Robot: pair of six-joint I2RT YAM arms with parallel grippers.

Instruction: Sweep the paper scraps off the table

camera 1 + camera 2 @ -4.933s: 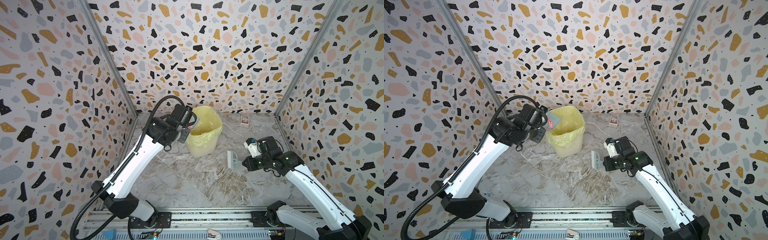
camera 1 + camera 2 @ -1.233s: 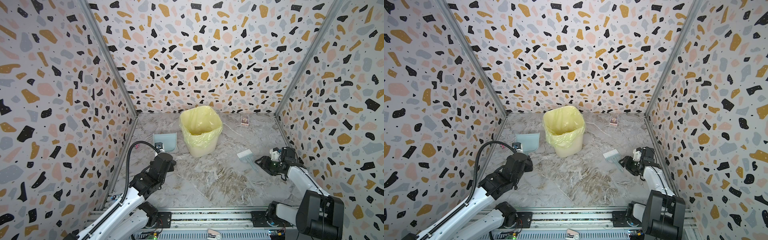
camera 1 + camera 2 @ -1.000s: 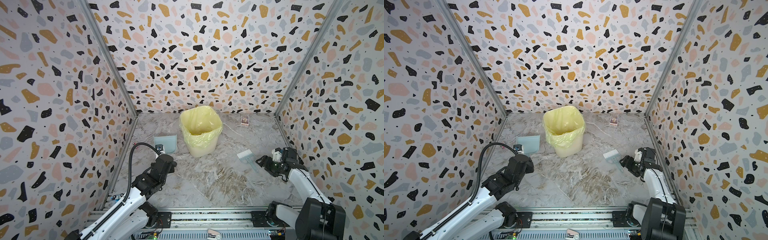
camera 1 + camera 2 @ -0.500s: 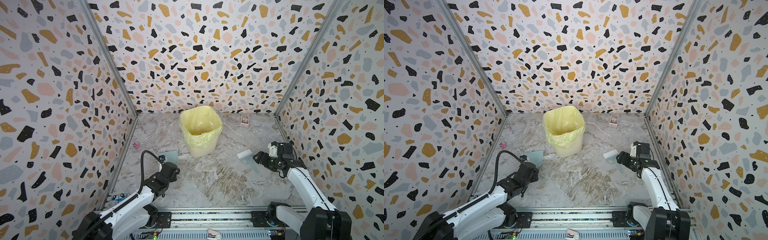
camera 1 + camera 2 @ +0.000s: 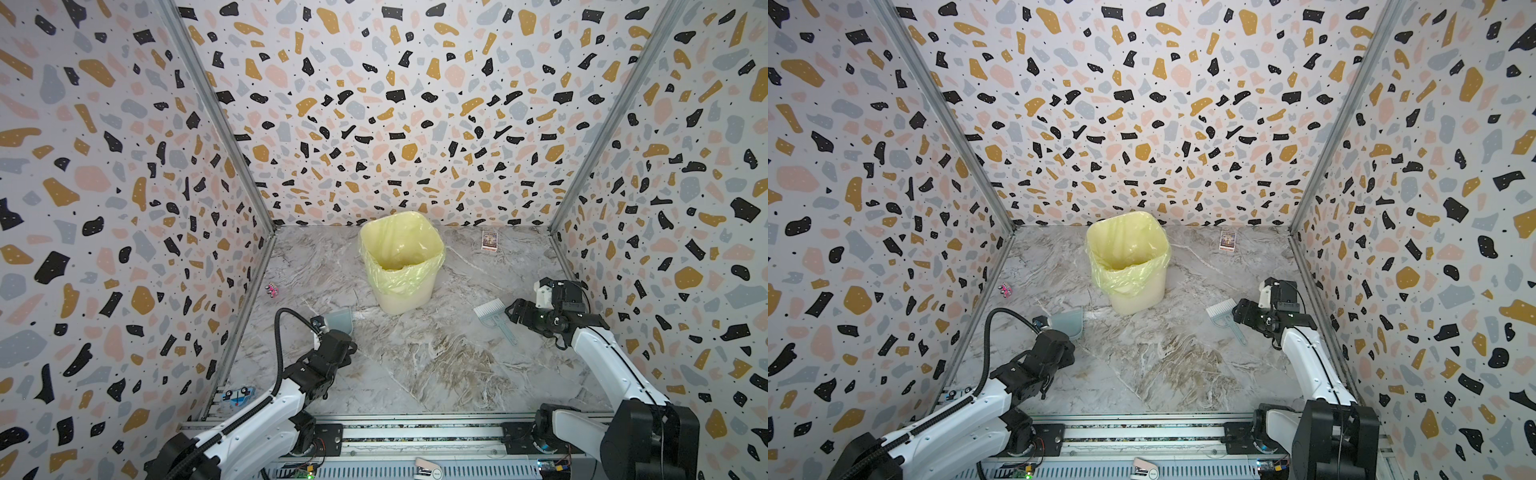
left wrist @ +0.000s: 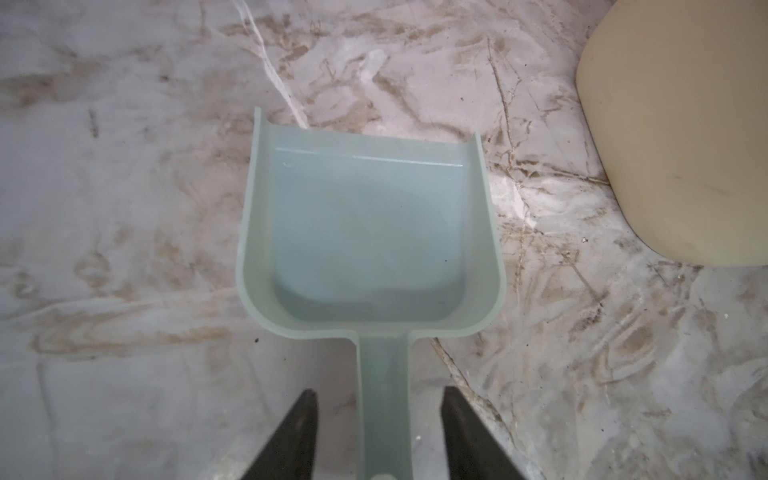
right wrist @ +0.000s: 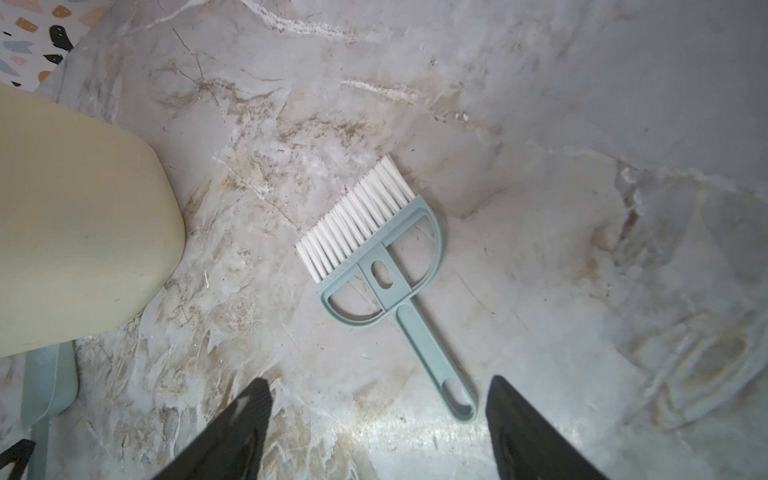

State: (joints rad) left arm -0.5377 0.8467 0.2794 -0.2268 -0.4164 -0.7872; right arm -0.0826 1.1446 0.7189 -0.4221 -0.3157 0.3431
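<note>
While your left gripper (image 6: 380,401) straddles the handle of the dustpan (image 6: 370,232), its fingers (image 6: 303,419) stand released. Bare marble shows between each finger and the handle, so you are grasping nothing there. The dustpan lies flat on the table (image 6: 124,208), its open mouth pointing away from the gripper and near the foot of the cream bin (image 6: 685,145).

Your right gripper (image 7: 378,382) has its fingers (image 7: 249,415) spread wide and clasps nothing either. The looped end of the brush (image 7: 374,249) lies between them, closer to one finger and touching neither. The brush rests flat, its white bristles turned away from the gripper.

In both top views the dustpan (image 5: 340,319) sits left of the bin (image 5: 409,299), partly behind the left arm. The brush (image 5: 492,316) lies to the bin's right, just beside the right gripper.

The yellow-lined bin stands toward the back middle of the table (image 5: 415,374). A printed card (image 5: 489,240) lies near the back right corner, and a small pink toy (image 5: 272,289) sits by the left wall.

Where the paper scraps are, you cannot tell from these views.
</note>
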